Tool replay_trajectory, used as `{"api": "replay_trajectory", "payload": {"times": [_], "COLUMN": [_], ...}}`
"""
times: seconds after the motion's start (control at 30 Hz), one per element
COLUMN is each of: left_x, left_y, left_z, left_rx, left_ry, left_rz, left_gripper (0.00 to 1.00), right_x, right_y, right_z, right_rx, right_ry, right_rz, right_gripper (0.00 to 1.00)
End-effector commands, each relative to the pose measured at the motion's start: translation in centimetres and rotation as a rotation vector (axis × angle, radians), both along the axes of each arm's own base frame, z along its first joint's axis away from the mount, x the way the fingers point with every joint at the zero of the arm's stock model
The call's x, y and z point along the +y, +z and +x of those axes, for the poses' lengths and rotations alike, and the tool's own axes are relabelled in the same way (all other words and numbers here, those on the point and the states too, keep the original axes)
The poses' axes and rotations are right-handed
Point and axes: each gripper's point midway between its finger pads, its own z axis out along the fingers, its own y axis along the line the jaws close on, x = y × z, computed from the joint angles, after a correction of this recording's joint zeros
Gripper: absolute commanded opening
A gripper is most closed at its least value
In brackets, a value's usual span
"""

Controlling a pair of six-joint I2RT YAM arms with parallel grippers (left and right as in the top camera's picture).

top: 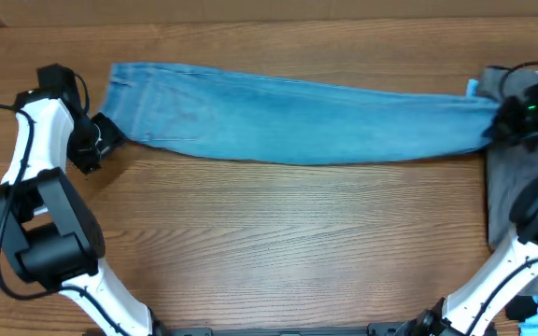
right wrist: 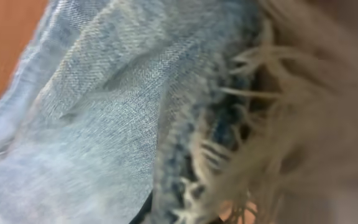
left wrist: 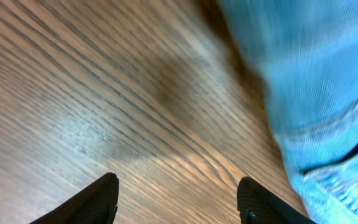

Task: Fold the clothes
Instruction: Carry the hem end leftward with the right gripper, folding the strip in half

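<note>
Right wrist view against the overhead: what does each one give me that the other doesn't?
Only the right wrist: the frayed hem up close, pale threads loose over denim weave. Only the overhead: the jeans lying as one long strip across the table, the left gripper beside their other end, grey trousers by the right arm. Both: light blue denim.

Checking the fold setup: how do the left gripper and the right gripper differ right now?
The left gripper hangs open over bare table beside the jeans' waist end; the right gripper sits at the frayed hem end, against denim. The left's fingers show apart; the right's are closed on the denim. Both are at ends of the jeans.
</note>
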Motion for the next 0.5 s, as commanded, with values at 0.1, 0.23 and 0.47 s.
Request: {"api": "replay_trajectory", "payload": {"times": [0.1,0.23,0.47], "left_x": [-0.3,-0.3,-0.3], "left_y": [2.1,2.1,2.2], "left_z": [0.7,0.7,0.8], "left_rx": [-0.063,-0.063,-0.066], "left_ry": [-0.026,-0.026,-0.042], "left_rz": [0.003,0.003,0.007], "left_gripper": [0.65,0.66,0.66], "right_x": [7.8,15.4,30.9], "right_y": [4.4,4.4,4.6], "right_z": [1.7,2.3,2.9], "right_rx": [-0.066,-0.052,-0.136], "right_ry": [0.335,0.51,0.765], "right_rz": [-0.077,-0.062,-0.066], "right_gripper": [0.04,0.04,0.06]}}
